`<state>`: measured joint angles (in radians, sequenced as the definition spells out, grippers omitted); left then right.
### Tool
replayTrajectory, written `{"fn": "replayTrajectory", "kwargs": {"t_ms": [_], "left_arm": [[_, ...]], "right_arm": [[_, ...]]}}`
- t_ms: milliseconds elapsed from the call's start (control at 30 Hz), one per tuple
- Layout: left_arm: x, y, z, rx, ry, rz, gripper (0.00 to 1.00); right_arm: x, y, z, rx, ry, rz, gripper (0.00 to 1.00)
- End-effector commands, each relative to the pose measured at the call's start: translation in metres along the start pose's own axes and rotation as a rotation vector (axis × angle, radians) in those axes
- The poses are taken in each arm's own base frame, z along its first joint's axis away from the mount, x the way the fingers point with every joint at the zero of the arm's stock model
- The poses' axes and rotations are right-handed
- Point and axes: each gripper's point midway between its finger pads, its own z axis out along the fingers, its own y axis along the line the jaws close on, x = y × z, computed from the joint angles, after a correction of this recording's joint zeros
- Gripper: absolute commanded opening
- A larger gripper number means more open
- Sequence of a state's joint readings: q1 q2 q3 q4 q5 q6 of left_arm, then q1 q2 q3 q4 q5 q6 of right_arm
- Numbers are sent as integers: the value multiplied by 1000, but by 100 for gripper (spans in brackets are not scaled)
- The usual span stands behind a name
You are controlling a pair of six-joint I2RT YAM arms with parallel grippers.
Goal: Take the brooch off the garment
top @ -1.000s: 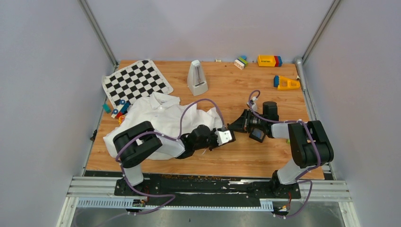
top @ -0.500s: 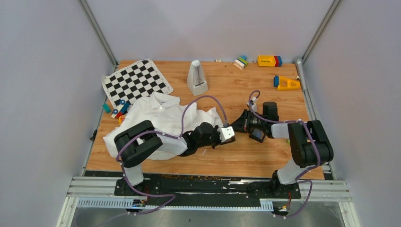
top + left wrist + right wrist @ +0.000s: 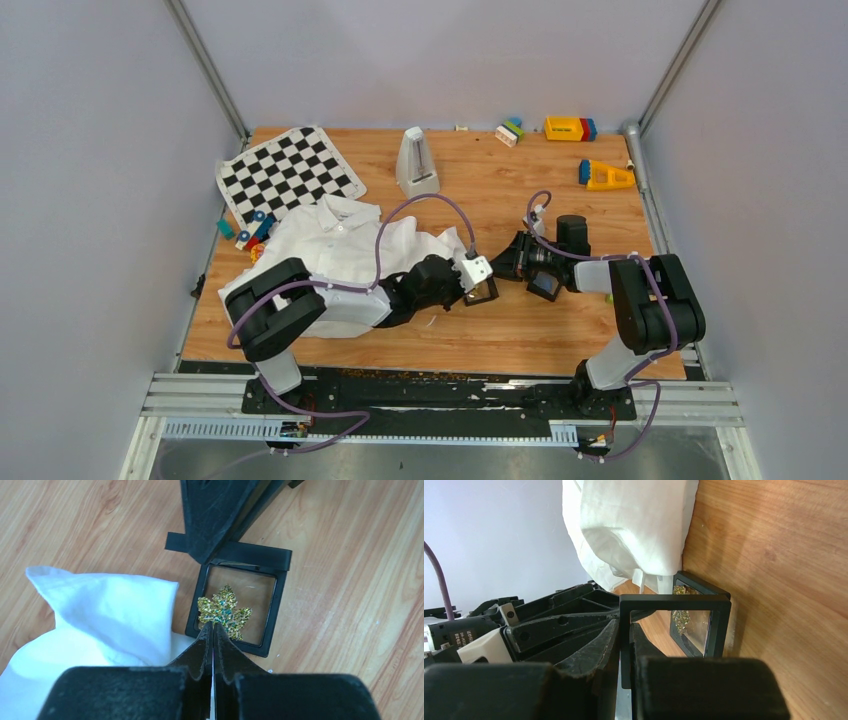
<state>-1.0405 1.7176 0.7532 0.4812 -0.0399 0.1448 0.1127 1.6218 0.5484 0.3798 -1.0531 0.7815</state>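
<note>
The brooch (image 3: pixel 225 611), a glittering gold-green leaf, lies over the clear floor of an open black box (image 3: pixel 279 611) on the table. My left gripper (image 3: pixel 213 626) is shut with its tips on the brooch's near edge. My right gripper (image 3: pixel 626 630) is shut on the box's lid (image 3: pixel 674 600) and holds it upright. The brooch also shows in the right wrist view (image 3: pixel 681 617). The white garment (image 3: pixel 340 245) lies crumpled to the left, its edge (image 3: pixel 100 610) beside the box. In the top view, the left gripper (image 3: pixel 480 290) and the right gripper (image 3: pixel 505 262) meet at the box.
A chequered mat (image 3: pixel 288 172) lies at the back left, with small coloured pieces (image 3: pixel 252 232) beside the garment. A white metronome-shaped object (image 3: pixel 417 163) stands at the back middle. Toy blocks (image 3: pixel 570 128) and a yellow wedge (image 3: pixel 606 176) sit at the back right.
My left gripper has closed and barely moved, staying at the open box. The right arm has held still with the lid.
</note>
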Motion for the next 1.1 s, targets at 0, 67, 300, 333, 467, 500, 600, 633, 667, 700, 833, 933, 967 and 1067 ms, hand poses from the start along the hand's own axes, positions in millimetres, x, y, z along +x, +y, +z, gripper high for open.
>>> {"fn": "replayTrajectory", "kwargs": {"t_ms": [0,67,300,333,467,500,600,633,667,700,833,933,967,1067], "left_arm": [[-16,12,-8,-64,-6,-57,0],[-15,14,-10,-71,-2,-62,0],[-1,23,-3,-79,54,-93,0],[1,22,-1,-75,54,-93,0],[-1,19,7,-56,50,-90,0],[-3,19,9,-52,44,-89,0],[-6,15,13,-26,29,-86,0],[-8,14,14,-20,24,-85,0],[-5,11,16,-9,30,-84,0],[-6,11,18,-4,31,-84,0],[-3,8,23,11,56,-85,0],[-2,8,24,11,54,-88,0],[-4,6,24,20,45,-90,0],[-7,1,26,48,29,-100,0]], "right_arm": [[-1,4,-1,-31,1,-33,0],[-1,3,-1,-30,3,-33,0],[-1,3,-2,-27,0,-32,0],[-1,3,-2,-28,-1,-33,0],[-1,3,-2,-28,0,-34,0],[-1,3,-2,-29,0,-35,0],[-1,3,-1,-29,1,-35,0],[-1,3,-1,-29,1,-33,0],[-1,3,-2,-30,1,-32,0],[-2,3,-1,-30,0,-33,0],[-1,2,-1,-30,2,-30,0],[0,3,-1,-33,4,-31,0],[-1,3,-1,-33,3,-32,0],[-1,2,-1,-33,3,-31,0]]}}
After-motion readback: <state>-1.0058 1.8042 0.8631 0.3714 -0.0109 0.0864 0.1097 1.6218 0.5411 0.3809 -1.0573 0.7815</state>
